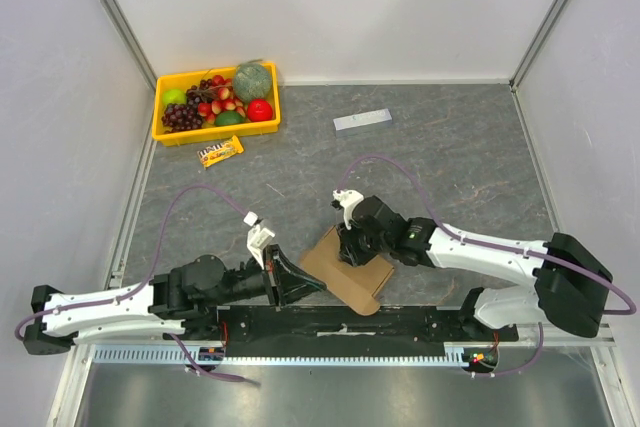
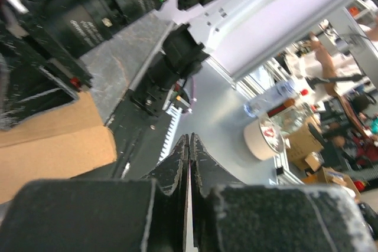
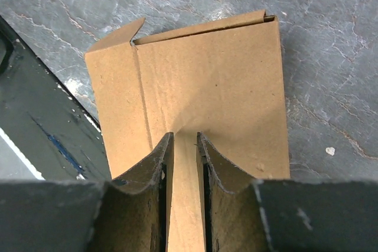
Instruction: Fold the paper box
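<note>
Left fingers (image 2: 175, 172), black and scuffed with grainy pads, are seen pressed flat together with nothing between them, just beside the near-left edge of the paper box (image 1: 340, 277). Right fingers (image 3: 155, 175) are drawn close with a narrow gap, and the cardboard is only seen through that gap, so no fold of the box is clamped. The box is found on the surface (image 1: 450, 167) at the near edge, between the two arms, partly over the black base rail (image 1: 340, 325). It is plain brown cardboard, matte, a mostly flat rectangular panel with a creased side strip. One thin flap is turned up along the far edge, and a small triangular tab is lifted at a corner. The task is judged early: creases are started, but no walls are stood up, no tabs are tucked, and no closed shape is formed. The surface is grey, mottled and stone-like. A yellow plastic tray (image 1: 160, 122) of glossy fruit, a snack bar (image 1: 220, 151) and a pale flat strip (image 1: 362, 119) are noted well apart at the far side.
</note>
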### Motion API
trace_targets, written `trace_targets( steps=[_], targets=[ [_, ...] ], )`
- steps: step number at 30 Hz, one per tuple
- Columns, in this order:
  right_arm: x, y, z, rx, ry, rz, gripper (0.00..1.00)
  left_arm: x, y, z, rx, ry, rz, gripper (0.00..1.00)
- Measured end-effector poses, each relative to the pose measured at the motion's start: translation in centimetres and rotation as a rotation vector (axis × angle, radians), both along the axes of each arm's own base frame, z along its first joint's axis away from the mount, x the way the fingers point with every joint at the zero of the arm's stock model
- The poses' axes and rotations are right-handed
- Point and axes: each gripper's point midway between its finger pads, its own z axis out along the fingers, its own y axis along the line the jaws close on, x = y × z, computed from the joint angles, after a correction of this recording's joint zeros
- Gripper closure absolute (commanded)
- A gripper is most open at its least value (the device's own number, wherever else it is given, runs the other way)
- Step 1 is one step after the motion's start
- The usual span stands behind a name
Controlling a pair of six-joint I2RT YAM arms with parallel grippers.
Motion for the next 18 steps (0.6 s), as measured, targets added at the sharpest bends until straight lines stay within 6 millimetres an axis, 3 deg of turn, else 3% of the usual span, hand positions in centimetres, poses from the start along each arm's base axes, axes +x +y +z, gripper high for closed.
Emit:
trace_targets(
  steps=[9,14,18],
  targets=[
    [0.8,-1.5,0.0,-0.058,-0.05,-0.053,0.72,4.5,0.3,-2.6,0.167,0.014,0.252,0.85],
    [2.3,-3.8,3.6,-0.043,-0.145,-0.195,0.73,7.2,-0.3,-4.4,0.326,-0.002,0.365,0.83],
    [2.9,-6.2,7.7,0.029,-0.206,-0.341,0.73,11.7,0.0,-6.0,0.415,0.031,0.464,0.92]
  ],
)
